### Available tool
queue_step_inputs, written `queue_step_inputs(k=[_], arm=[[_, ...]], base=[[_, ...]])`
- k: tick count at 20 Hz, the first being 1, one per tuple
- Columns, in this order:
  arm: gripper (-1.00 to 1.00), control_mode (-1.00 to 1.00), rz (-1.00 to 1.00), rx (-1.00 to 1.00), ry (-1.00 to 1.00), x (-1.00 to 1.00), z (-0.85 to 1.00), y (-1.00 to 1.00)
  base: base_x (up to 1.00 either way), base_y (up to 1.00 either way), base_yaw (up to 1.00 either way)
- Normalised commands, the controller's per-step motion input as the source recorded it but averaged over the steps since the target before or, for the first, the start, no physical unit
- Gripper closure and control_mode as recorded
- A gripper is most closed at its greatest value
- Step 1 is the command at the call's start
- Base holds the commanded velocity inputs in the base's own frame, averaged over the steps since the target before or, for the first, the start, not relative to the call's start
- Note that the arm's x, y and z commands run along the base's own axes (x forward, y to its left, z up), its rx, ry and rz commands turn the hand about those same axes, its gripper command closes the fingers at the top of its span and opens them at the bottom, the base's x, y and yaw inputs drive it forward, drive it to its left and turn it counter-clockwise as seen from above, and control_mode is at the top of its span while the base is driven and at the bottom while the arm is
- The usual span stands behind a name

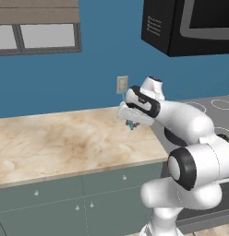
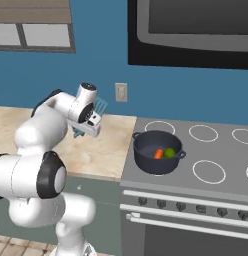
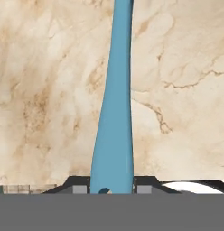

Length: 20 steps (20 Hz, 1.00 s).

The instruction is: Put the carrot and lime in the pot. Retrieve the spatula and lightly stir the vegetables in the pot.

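Left base view: the arm reaches out over the marble counter [image 1: 65,143], its gripper [image 1: 130,120] held above the surface near the counter's right end, close to the stove [image 1: 213,108]. A short blue piece of the spatula [image 1: 130,124] pokes out beneath the hand, and a sliver of its slotted head shows just above, by the wall outlet [image 1: 122,84]. A black microwave [image 1: 190,25] hangs at the upper right.

Right base view: the gripper [image 2: 85,129] hangs above the counter [image 2: 108,145], to the left of the stove [image 2: 196,165]. The spatula [image 2: 100,106] is up off the surface – its pale blue slotted head sticks out beside the wrist, tilted up toward the wall. The pot [image 2: 157,152] sits on the stove's front-left burner, well apart from the hand. Inside it lie the carrot [image 2: 158,154] and the lime [image 2: 169,153], side by side and touching or nearly so.

Hand view: the two dark fingers [image 3: 77,185] stand narrow, closed on the spatula [image 3: 114,113] handle between them. The handle runs straight up the middle of the picture, thinner toward the top, with the marble counter [image 3: 46,90] behind it – whether the far end touches the surface cannot be told here.
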Motion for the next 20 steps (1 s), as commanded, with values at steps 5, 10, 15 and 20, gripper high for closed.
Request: queue_step_inputs(k=[5, 10, 15, 20], arm=[[1.00, -1.00, -0.21, 0.12, 0.00, -0.27, 0.60, 0.15], [1.00, -1.00, -0.32, 0.24, 0.00, -0.53, 0.40, 0.03], [1.00, -1.00, -0.41, 0.34, 0.00, -0.44, 0.38, 0.00], [1.00, -1.00, -0.44, 0.46, 0.00, -0.32, 0.43, 0.00]], base=[[0.00, 0.00, 0.00], [0.00, 0.00, 0.00], [0.00, 0.00, 0.00], [0.00, 0.00, 0.00]])
